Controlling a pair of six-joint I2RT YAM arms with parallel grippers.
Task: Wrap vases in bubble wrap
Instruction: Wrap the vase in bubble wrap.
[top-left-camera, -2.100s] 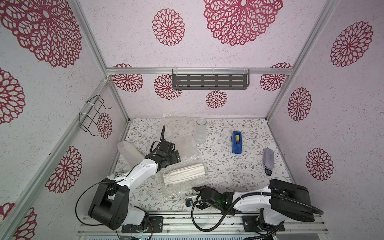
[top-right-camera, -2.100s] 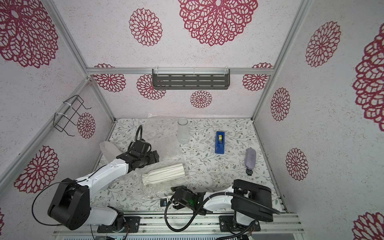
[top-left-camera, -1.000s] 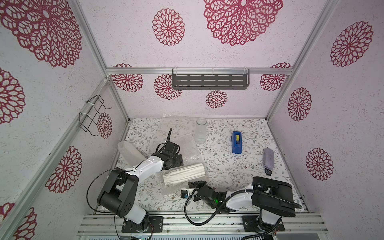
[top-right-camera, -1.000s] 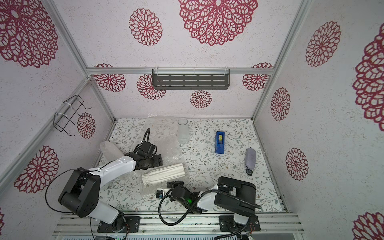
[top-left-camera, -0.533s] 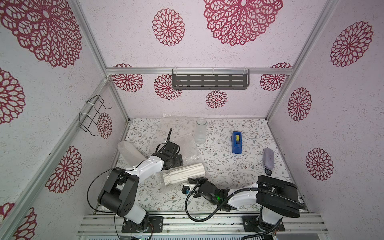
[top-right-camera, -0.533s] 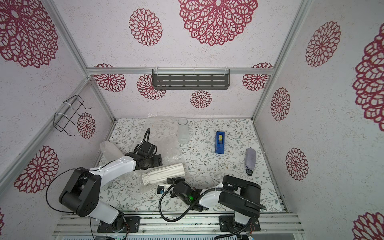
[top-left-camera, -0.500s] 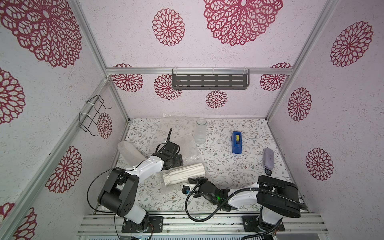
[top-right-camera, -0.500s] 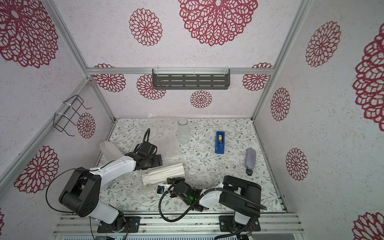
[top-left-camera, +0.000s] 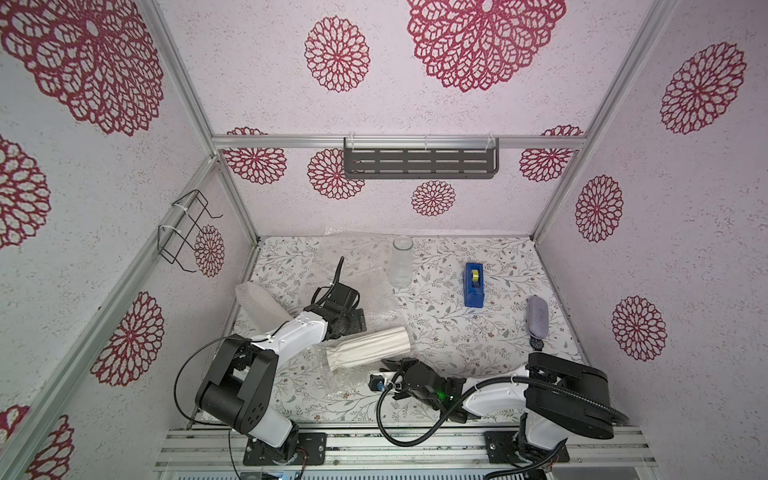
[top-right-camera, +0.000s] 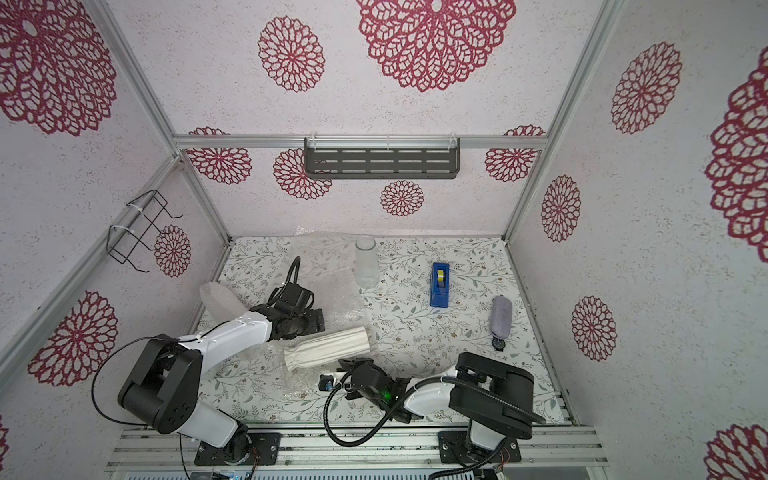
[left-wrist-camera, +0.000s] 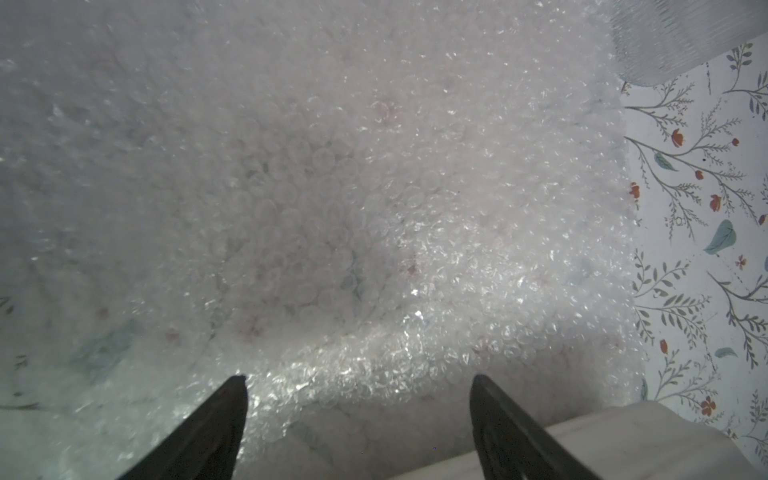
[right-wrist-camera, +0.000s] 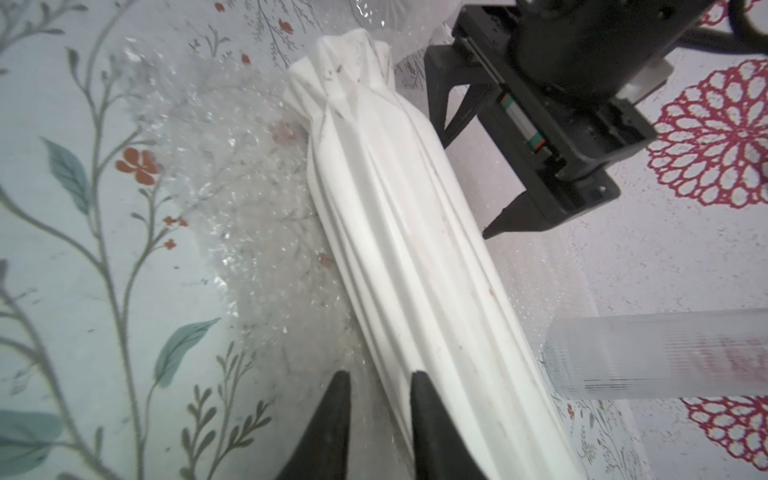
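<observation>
A white ribbed ceramic vase with a narrowed neck (top-left-camera: 368, 347) (top-right-camera: 328, 347) lies on its side near the front of the flower-patterned counter (top-left-camera: 457, 332), on a crinkly clear sheet of bubble wrap (right-wrist-camera: 249, 208). Its neck points to the robot's left. The right tool (right-wrist-camera: 380, 374) sits low against the front side of the vase's body. Its jaws stand a narrow gap apart and nothing shows clamped between them. The left tool (left-wrist-camera: 358, 378) is just behind the vase with its jaws spread wide and empty, over a second, rumpled bubble wrap sheet (left-wrist-camera: 374, 208) (top-left-camera: 365, 291) that reaches back across the counter. At that sheet's far edge a clear glass cylinder vase (top-left-camera: 402, 262) stands upright. A bundle wrapped in bubble wrap (top-left-camera: 257, 301) leans at the counter's left edge. A blue tape dispenser (top-left-camera: 473, 284) lies well apart, toward the right.
</observation>
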